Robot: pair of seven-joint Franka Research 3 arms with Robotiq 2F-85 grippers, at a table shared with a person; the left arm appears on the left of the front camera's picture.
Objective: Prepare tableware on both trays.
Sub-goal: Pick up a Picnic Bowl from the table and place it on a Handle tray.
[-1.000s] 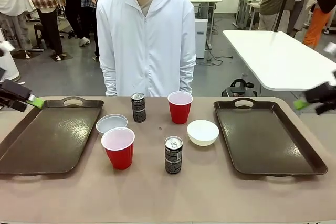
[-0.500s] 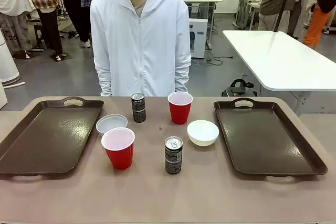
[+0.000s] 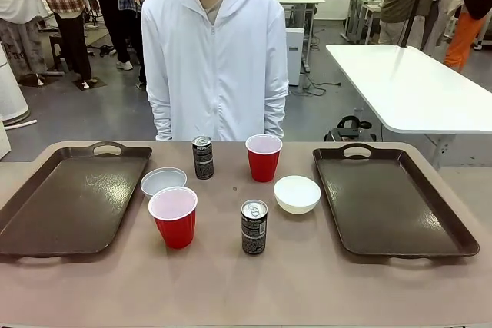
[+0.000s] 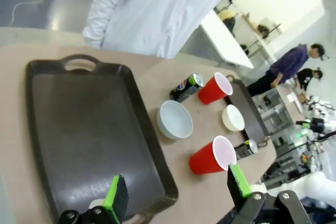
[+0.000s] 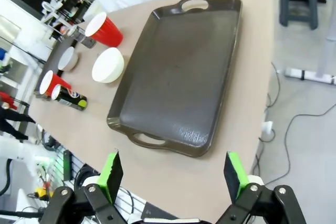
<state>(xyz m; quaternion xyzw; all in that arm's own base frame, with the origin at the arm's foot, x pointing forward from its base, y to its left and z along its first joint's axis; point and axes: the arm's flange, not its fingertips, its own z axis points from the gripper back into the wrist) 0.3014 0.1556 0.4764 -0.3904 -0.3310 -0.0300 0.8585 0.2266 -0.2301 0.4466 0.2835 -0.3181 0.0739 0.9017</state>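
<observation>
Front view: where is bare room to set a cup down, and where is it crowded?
Both trays are bare: the left tray and the right tray. The table is also free along its near edge. Between the trays it is crowded: cups, bowls and cans stand close together.

trays [image 3: 69,205] dark brown | cups [image 3: 175,228] red | bowls [image 3: 297,194] white | cans [image 3: 254,234] black

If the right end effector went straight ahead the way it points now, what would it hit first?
Most likely the dark brown rectangular plastic tray, which lies dead ahead of the open right end effector; depth is unclear.
</observation>
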